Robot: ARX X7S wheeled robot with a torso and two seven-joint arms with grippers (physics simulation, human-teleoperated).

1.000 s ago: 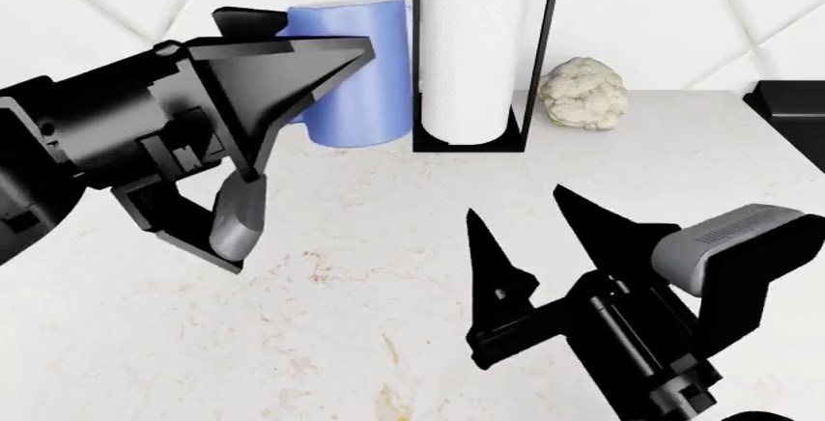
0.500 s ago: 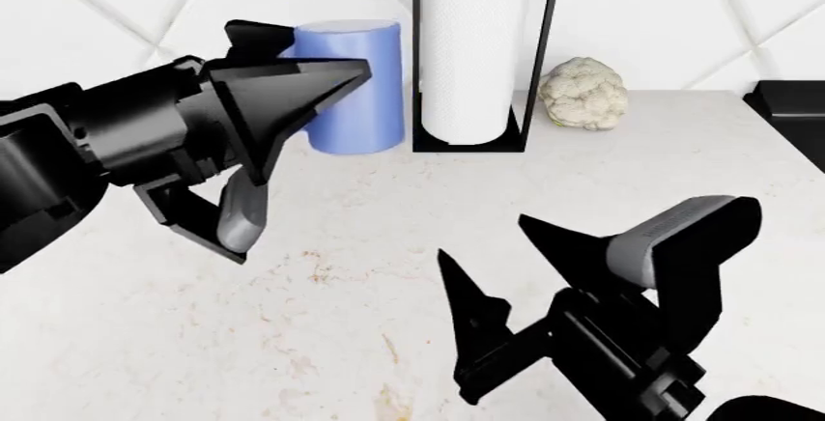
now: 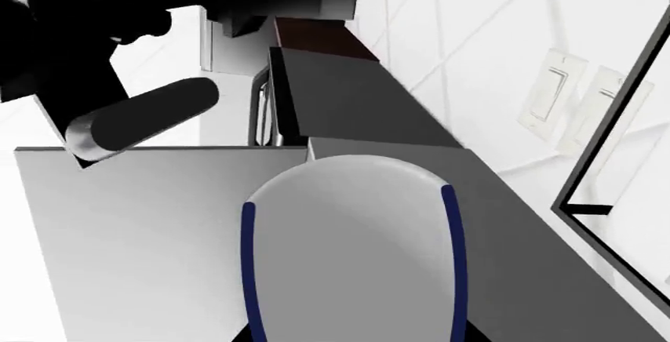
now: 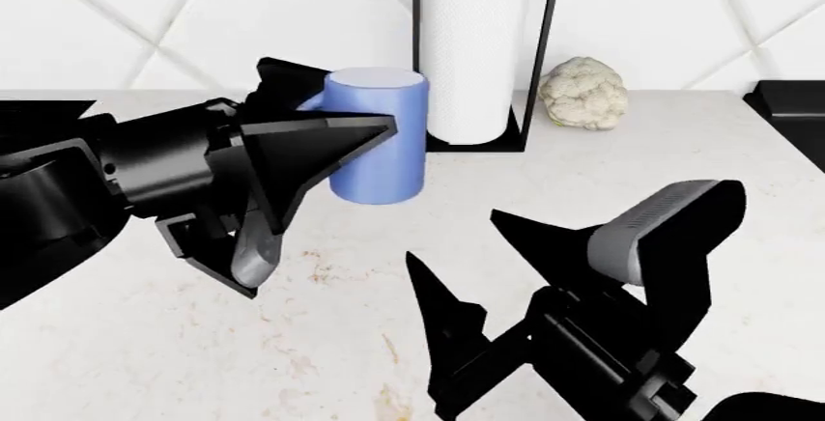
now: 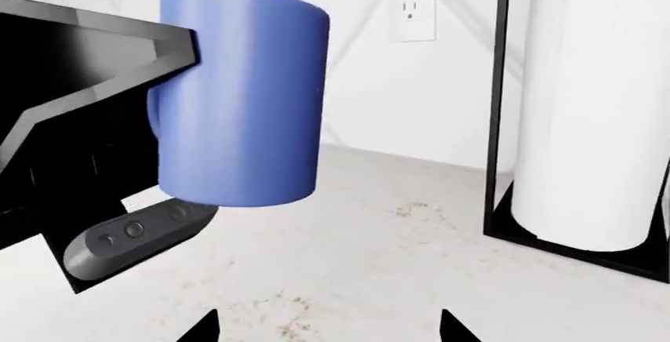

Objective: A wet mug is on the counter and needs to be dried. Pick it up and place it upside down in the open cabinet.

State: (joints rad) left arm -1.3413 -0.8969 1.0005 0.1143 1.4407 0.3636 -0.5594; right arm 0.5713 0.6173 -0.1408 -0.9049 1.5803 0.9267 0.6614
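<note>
Now the left gripper (image 4: 316,117) is clamped on the mug (image 4: 377,136), its dark fingers closed across the blue wall; the mug hangs clear of the counter (image 4: 323,344), its base visibly off the stone in the right wrist view, so the pick looks done and the carry to the cabinet, with the flip, remains; against the earlier frames the mug has come down lower and a little rightward, toward the paper-towel roll (image 4: 474,49) in view; the right gripper (image 4: 484,266), jaws spread and empty, has dropped lower, below and beside the load.
</note>
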